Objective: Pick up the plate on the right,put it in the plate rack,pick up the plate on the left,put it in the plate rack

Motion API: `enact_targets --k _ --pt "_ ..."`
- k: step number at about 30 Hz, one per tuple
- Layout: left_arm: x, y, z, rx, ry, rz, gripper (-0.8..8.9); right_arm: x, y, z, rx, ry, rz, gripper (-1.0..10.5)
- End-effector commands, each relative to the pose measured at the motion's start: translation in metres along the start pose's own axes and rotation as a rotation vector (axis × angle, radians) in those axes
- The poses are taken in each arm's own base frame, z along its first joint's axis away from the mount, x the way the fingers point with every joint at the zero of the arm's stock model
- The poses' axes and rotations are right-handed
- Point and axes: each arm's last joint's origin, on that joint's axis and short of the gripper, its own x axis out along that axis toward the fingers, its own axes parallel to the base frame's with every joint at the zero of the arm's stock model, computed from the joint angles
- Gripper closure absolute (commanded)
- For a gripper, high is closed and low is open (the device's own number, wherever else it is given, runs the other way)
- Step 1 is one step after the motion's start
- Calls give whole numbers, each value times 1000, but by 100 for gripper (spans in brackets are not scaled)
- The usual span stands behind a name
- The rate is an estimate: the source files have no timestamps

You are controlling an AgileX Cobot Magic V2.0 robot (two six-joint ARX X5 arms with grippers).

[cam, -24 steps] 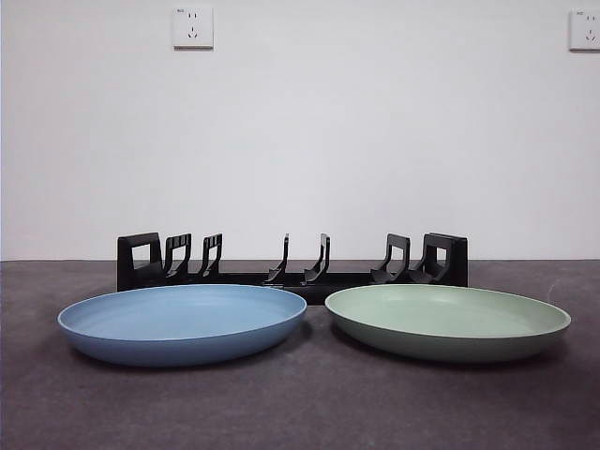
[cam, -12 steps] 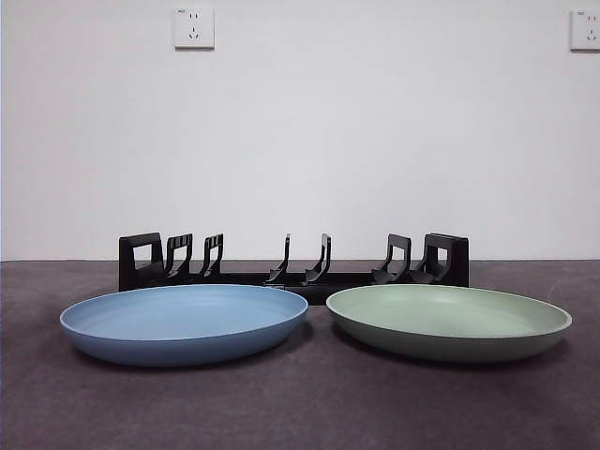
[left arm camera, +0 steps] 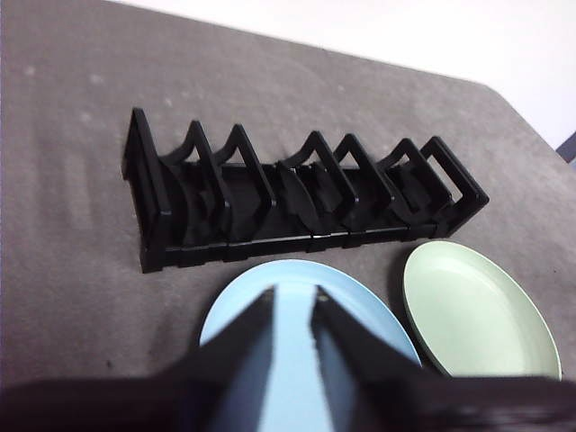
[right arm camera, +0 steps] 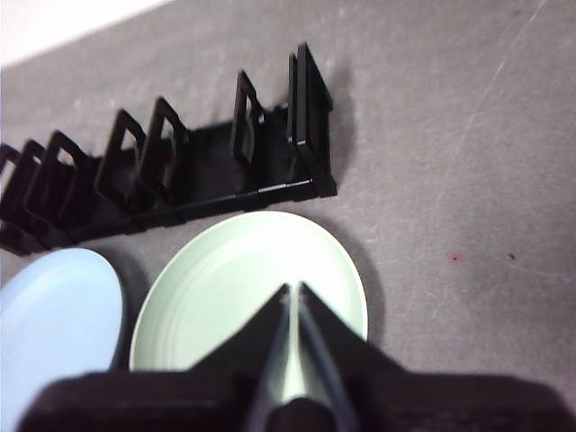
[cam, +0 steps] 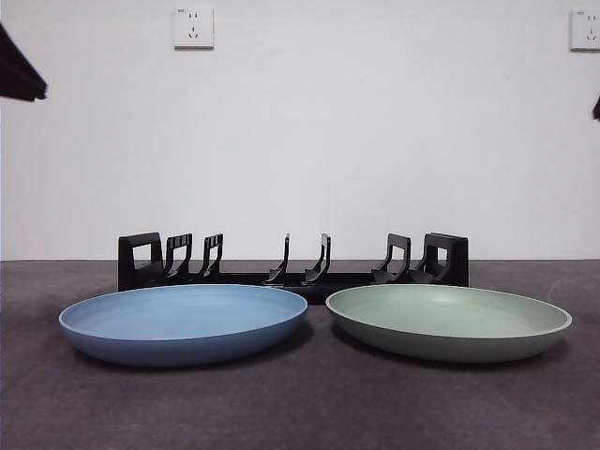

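Table: a dark grey, felt-like table (cam: 300,403) is seen bearing everything; a bare strip of it lies nearest the front camera.
Blue plate: the blue plate (cam: 184,322) is laid flat on the table at the left of the front view, in front of the rack's left half. Nothing is held on it and nothing touches it.
Green plate: the green plate (cam: 448,320) is laid flat at the right, just beside the blue plate with a narrow gap between their rims, in front of the rack's right half.
Left gripper: the left gripper (left arm camera: 293,306) is held above the blue plate (left arm camera: 306,333), well clear of it. Its jaws are seen a little apart, with a narrow strip of plate showing between them, and nothing is gripped.
Right gripper: the right gripper (right arm camera: 293,292) is held above the green plate (right arm camera: 249,292). Its jaws are nearly closed, only a thin slit being left at the tips, and nothing is gripped.
Arm tips: in the front view only a black tip (cam: 19,73) is shown at the top left corner and a smaller one at the right edge.
Plate rack: the plate rack (cam: 292,262) is set just behind both plates, lengthwise across the table, its slots unfilled.
Wall: a white wall is seen behind, with a socket (cam: 193,27) high at the left and another at the right edge.
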Motion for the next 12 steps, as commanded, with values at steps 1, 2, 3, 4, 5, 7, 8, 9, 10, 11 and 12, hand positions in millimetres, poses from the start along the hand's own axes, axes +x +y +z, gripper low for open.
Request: enact_targets --k 1,2,3,4,5,7,8,9,10,11,12 --pt "5 -2 -2 13 27 -21 499 14 -1 4 -14 51 -9 591" --pt "6 -3 -3 13 37 -27 499 20 -2 4 -10 72 -12 562" --pt "7 -5 -3 15 42 -32 499 26 -3 3 -5 98 -5 572" --pt "7 -7 -4 19 47 -39 499 31 -4 2 1 122 -9 572" --pt "8 -8 -5 22 53 -47 499 37 -6 0 6 145 -16 572" --pt "9 -11 -6 26 63 -45 499 50 -10 -3 17 198 -31 573" --pt "10 -12 -7 30 69 -37 499 56 -12 -6 23 225 -38 576" --pt "11 -14 -8 36 75 -40 499 63 -14 -9 29 256 -45 593" --pt "11 -15 -8 39 80 -44 499 70 -16 -11 33 283 -53 634" --pt "12 -16 -9 42 81 -43 499 78 -19 -15 35 317 -61 641" --pt "12 -17 -9 46 83 -44 499 85 -21 -18 39 342 -68 640"
